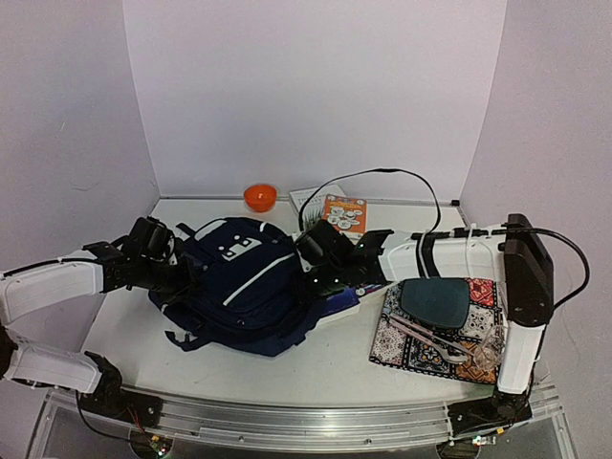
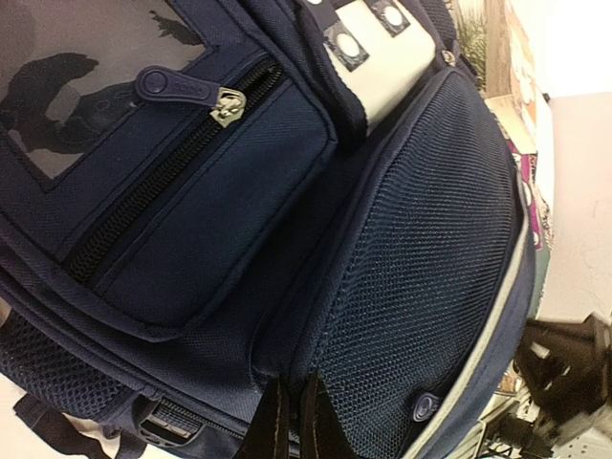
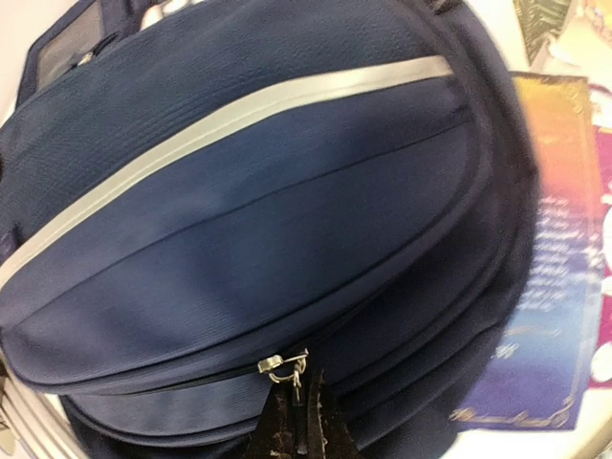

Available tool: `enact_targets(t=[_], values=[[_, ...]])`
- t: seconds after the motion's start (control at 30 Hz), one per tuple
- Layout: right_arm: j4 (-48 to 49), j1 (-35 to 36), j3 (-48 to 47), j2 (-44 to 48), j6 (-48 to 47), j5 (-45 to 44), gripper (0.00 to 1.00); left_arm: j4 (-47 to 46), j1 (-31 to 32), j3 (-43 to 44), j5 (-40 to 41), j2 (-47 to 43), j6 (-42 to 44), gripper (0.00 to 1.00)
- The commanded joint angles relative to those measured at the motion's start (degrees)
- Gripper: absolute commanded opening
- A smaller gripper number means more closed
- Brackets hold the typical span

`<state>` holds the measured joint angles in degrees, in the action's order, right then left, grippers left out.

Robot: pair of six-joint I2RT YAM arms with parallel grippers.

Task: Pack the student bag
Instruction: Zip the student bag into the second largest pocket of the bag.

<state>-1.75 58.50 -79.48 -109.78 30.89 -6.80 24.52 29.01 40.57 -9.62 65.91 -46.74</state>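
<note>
The backpack (image 1: 239, 287) lies on its back on the left half of the bench (image 1: 316, 368), between the two arms, its right edge overlapping a purple book (image 3: 545, 316). Its long axis looks to run roughly left to right with a slight slant. The domed, zip-rimmed top seems to face the right arm, with the front pocket turned upward.

The right pincer (image 3: 298, 421) is closed, its tips nipping the small metal zip pull (image 3: 279, 364) on the bag's rim. The left pincer (image 2: 289, 421) is also closed. Its tips press together against the opposite side of the bag, near the mesh panel, apparently pinching a fold of cloth.

The bag is probably soft and floppy, light for its size, and likely to slide or bunch on the smooth bench when the zip is dragged. It needs anchoring opposite the pull. The best holds are the zip pull itself, the seams, or a pinched fold. The broad panels would just cave in under a grip.
</note>
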Motion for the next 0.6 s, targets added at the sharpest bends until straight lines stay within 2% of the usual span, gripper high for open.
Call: enact_targets(t=[0.0, 0.17, 0.27, 0.37, 0.57], values=[[-10.18, -6.75, -0.74, 3.81, -8.74, -7.97, 0.00, 6.68, -3.81, -1.17, 14.59, -2.25, 2.31, 0.00], [-11.45, -7.79, -5.09, 1.90, -17.18, -6.19, 0.00, 8.30, -4.38, 0.25, 20.03, -0.15, 4.50, 0.00], [-11.69, -7.49, -8.37, 0.66, -19.98, 1.76, 0.00, 8.17, -4.44, 2.20, 21.80, 1.23, 7.12, 0.00], [-11.69, -5.38, -12.12, -1.43, -20.89, 8.43, 0.00, 6.45, -4.36, 4.87, 20.28, 1.32, 11.95, 0.02], [-11.49, -0.04, -18.29, -6.26, -18.39, 15.68, 0.00, 3.33, -3.40, 8.57, 15.29, -2.97, 21.90, 0.34]])
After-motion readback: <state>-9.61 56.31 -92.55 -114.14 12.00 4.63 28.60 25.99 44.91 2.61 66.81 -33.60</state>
